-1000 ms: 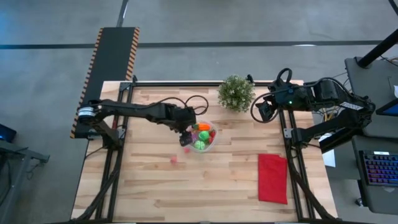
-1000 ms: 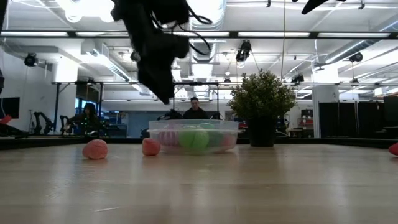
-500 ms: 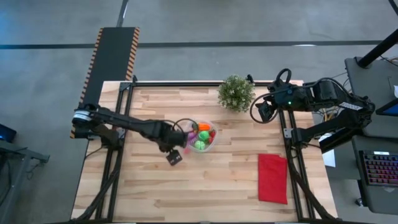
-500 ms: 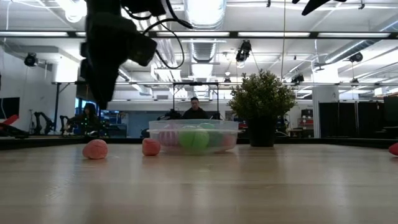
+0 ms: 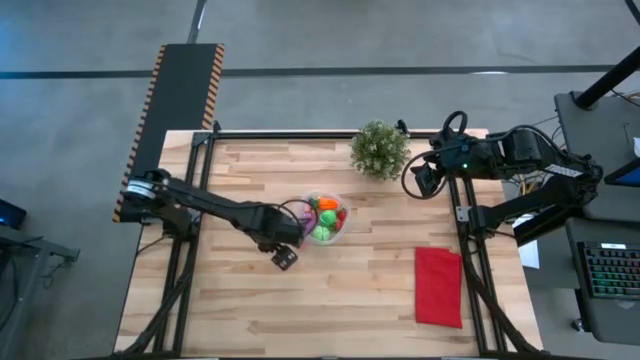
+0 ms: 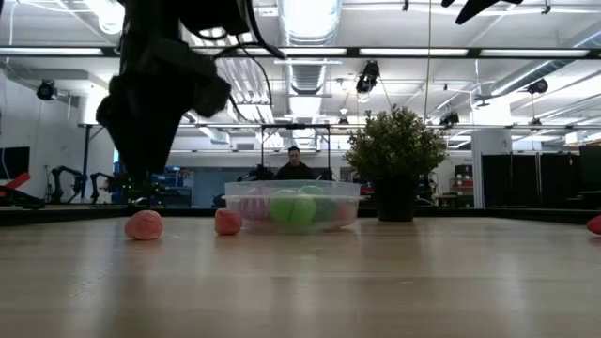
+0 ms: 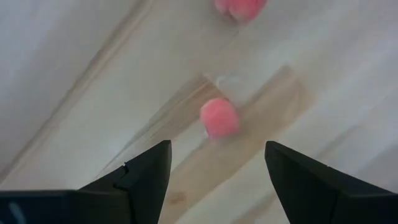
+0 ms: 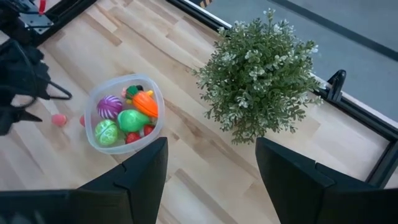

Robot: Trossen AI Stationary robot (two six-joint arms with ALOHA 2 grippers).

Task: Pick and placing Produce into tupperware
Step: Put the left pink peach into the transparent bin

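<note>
The clear round bowl (image 5: 345, 228) (image 8: 93, 144) (image 6: 246, 202) sits mid-table and holds green, purple, orange and red toy pieces. Two pink toy pieces rest on the wood to its left: one (image 7: 219, 118) (image 6: 144, 224) farther from the bowl, the other (image 7: 239, 6) (image 6: 228, 222) close to it. My left gripper (image 5: 285, 258) (image 7: 217, 149) (image 6: 143, 174) hangs open above the farther pink piece, pointing down, touching nothing. In the high view the gripper hides that piece. My right gripper (image 5: 418, 178) (image 8: 211, 143) waits open near the far right, beside the plant.
A bushy potted plant (image 5: 379, 148) (image 6: 395, 150) (image 8: 264, 74) stands at the far edge, right of the bowl. A flat red cloth (image 5: 438, 287) lies near the right edge. Bare wood stretches along the near side. People (image 6: 294, 164) sit in the room behind the table.
My left gripper has swung away from the bowl's left rim toward the table's near-left and come down somewhat, ending over the farther pink piece. The bowl and the pink pieces have stayed put.
</note>
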